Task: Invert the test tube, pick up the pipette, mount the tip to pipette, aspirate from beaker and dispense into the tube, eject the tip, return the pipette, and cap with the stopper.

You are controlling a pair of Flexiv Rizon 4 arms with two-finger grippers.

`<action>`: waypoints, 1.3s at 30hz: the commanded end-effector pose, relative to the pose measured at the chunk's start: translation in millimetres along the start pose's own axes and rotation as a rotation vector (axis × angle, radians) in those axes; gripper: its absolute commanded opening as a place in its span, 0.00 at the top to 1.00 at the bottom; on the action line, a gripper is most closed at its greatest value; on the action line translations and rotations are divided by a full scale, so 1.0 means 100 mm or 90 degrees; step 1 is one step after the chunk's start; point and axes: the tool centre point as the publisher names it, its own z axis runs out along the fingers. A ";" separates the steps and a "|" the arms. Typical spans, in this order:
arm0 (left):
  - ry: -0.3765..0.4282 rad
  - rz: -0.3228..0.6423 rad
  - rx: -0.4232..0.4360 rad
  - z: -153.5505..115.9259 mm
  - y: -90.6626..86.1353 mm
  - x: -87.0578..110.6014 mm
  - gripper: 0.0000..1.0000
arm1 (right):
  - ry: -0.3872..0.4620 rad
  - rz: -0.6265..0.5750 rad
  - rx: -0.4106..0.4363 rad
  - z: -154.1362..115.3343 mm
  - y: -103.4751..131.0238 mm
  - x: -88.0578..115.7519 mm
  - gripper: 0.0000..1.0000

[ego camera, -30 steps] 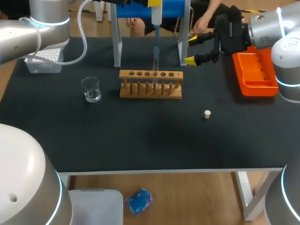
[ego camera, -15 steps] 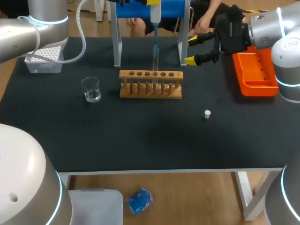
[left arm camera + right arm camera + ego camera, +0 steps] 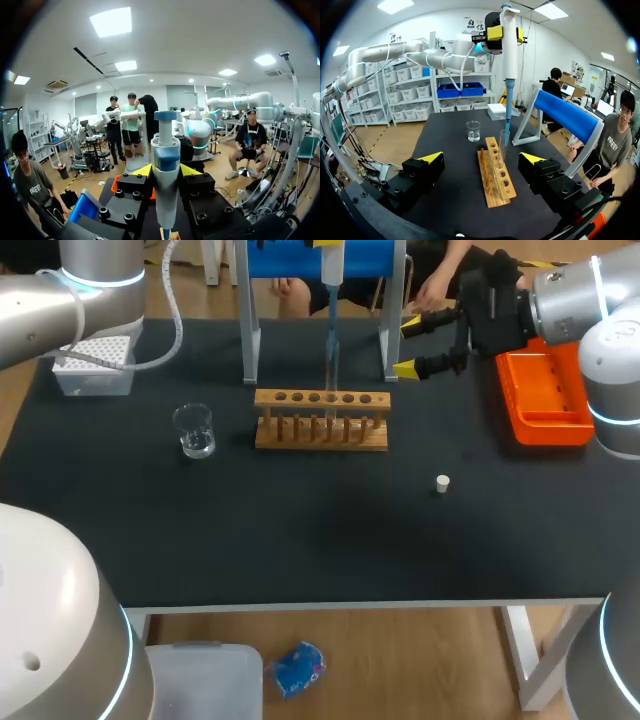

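At the rack's (image 3: 321, 423) twelve o'clock, our left gripper (image 3: 166, 170) pinches the pipette (image 3: 509, 60) over the tube (image 3: 500, 147), we think to drip water in; our right gripper (image 3: 482, 162) hangs spread wide.

pipette (image 3: 332, 265): white body, blue collar, hanging vertical over the rack (image 3: 320, 422). Its tip (image 3: 332, 350) points down, end right at the mouth of the tube (image 3: 501, 146).
tube: clear glass, upright, mouth up, in a middle rack hole.
beaker (image 3: 194, 430): clear, upright, a little liquid, left of rack, apart.
stopper (image 3: 442, 483): small, white, on the table right-front of rack.
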 end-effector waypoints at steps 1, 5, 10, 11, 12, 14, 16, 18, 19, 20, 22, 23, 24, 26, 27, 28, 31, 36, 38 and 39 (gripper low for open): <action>0.001 0.000 -0.003 -0.01 -0.03 0.00 1.00 | 0.000 0.000 0.001 0.00 0.00 0.00 0.00; 0.003 -0.001 -0.004 -0.01 -0.03 -0.02 1.00 | 0.000 0.000 0.001 0.00 0.00 0.00 0.00; 0.004 -0.001 -0.006 -0.03 -0.04 -0.03 1.00 | 0.000 0.000 0.001 0.00 0.00 0.00 0.00; 0.004 -0.001 -0.007 -0.03 -0.05 -0.03 1.00 | 0.000 0.000 0.001 0.00 0.00 0.00 0.00; 0.004 -0.001 -0.007 -0.04 -0.05 -0.03 1.00 | 0.000 0.000 0.001 0.00 0.00 0.00 0.00; 0.003 0.000 -0.007 -0.04 -0.05 -0.04 1.00 | 0.000 0.000 0.001 0.00 0.00 0.00 0.00; 0.004 0.000 -0.008 -0.05 -0.07 -0.04 1.00 | 0.000 0.000 0.001 0.00 0.00 0.00 0.00; 0.004 0.001 -0.009 -0.05 -0.08 -0.04 1.00 | 0.000 0.000 0.001 0.00 0.00 0.00 0.00; 0.004 0.001 -0.010 -0.05 -0.08 -0.03 1.00 | 0.000 0.000 0.001 0.00 0.00 0.00 0.00; 0.004 0.001 -0.010 -0.05 -0.09 -0.03 1.00 | 0.000 0.000 0.001 0.00 0.00 0.00 0.00; 0.004 0.002 -0.012 -0.05 -0.10 -0.03 1.00 | 0.000 0.000 0.001 0.00 0.00 0.00 0.00; 0.004 0.002 -0.012 -0.05 -0.11 -0.03 1.00 | 0.000 0.000 0.001 0.00 0.00 0.00 0.00; 0.005 0.003 -0.012 -0.05 -0.11 -0.03 1.00 | 0.000 0.000 0.001 0.00 0.00 0.00 0.00; 0.005 0.003 -0.013 -0.05 -0.12 -0.03 1.00 | 0.000 0.000 0.001 0.00 0.00 0.00 0.00; 0.006 0.004 -0.012 -0.05 -0.12 -0.04 1.00 | 0.000 0.000 0.001 0.00 0.00 0.00 0.00; 0.006 0.004 -0.012 -0.05 -0.12 -0.04 1.00 | 0.000 0.000 0.001 0.00 0.00 0.00 0.00; 0.006 0.005 -0.012 -0.05 -0.13 -0.04 1.00 | 0.000 0.000 0.001 0.00 0.00 0.00 0.00; 0.007 0.006 -0.013 -0.04 -0.15 -0.04 1.00 | 0.000 0.000 0.001 0.00 0.00 0.00 0.00; 0.007 0.007 -0.013 -0.04 -0.16 -0.04 1.00 | 0.000 0.000 0.001 0.00 0.00 0.00 0.00; 0.007 0.007 -0.014 -0.05 -0.17 -0.04 1.00 | 0.000 0.000 0.001 0.00 0.00 0.00 0.00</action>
